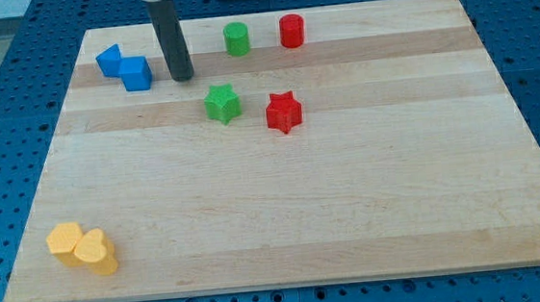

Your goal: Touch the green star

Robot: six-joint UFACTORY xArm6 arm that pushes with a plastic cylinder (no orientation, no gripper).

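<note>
The green star (221, 104) lies on the wooden board (352, 212), a little above its middle and left of centre. A red star (283, 112) lies just to its right. My tip (183, 78) rests on the board up and to the left of the green star, a short gap away and not touching it. The dark rod rises from there to the view's top. A blue cube (136, 74) sits just left of my tip.
A second blue block (108, 60) touches the blue cube on its left. A green cylinder (236, 39) and a red cylinder (291, 31) stand near the top edge. Two yellow blocks (83, 250) sit together at the bottom left corner.
</note>
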